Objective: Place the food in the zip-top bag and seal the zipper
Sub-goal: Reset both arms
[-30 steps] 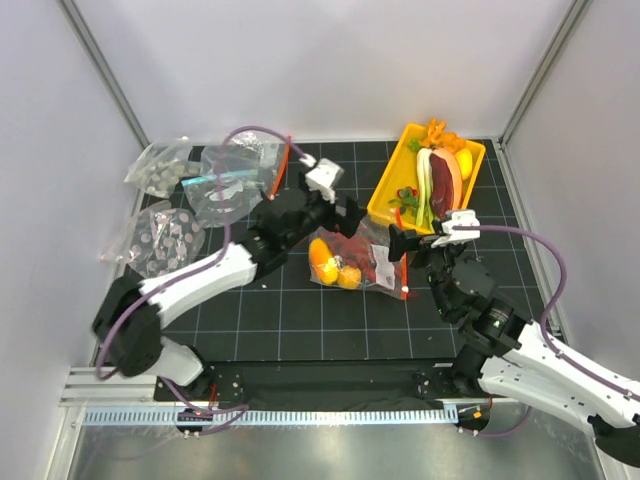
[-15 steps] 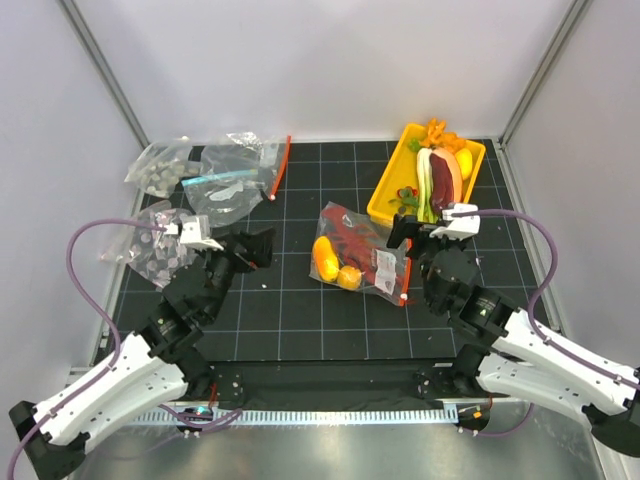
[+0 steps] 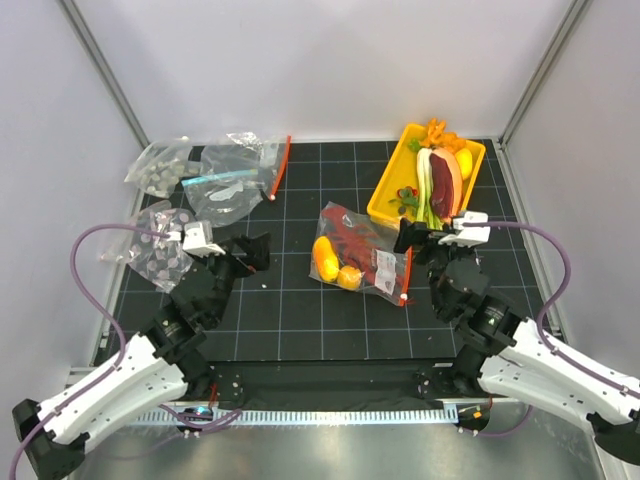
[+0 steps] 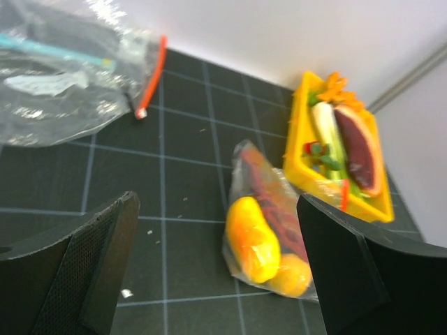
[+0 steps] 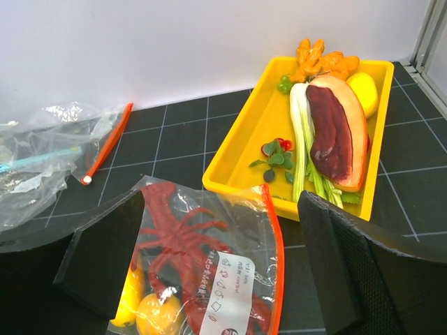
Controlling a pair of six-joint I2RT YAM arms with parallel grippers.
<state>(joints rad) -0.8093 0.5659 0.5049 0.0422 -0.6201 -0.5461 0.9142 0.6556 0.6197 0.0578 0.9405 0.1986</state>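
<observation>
Change: the left arm, stretched out over the bag a second ago, has pulled back to the near-left part of the bench (image 3: pixel 300 310). The left claw (image 3: pixel 258 252) is spread and empty, well apart from the bag. The right claw (image 3: pixel 415 238) has barely shifted. It is also spread, holds nothing and sits just beside the bag's right edge.

Bag (image 3: pixel 365 255): lies flat mid-bench, a little toward the right edge, just short of the yellow tray's (image 3: pixel 385 180) near corner. The lobster (image 3: pixel 350 240) and the yellow fruit pieces (image 3: pixel 325 258) are inside it. The zipper strip (image 3: pixel 407 272) runs along the side facing the right edge.

Reading: both arms have let go with the food bagged, so filling looks done. Sealing is probably finished too, but that is a judgement, not confirmed.

View differences:
- Right wrist: sharp and close. The strip shows as one unbroken line with no visible gap, and there is a white printed label on the plastic.
- Left wrist: blurred, seen from the opposite side. Fruit and lobster are plain, but only the upper end of the strip is visible.
- Top: the only view showing both arms clear of the bag, and the other bags (image 3: pixel 215 180) at the far-left corner.
</observation>
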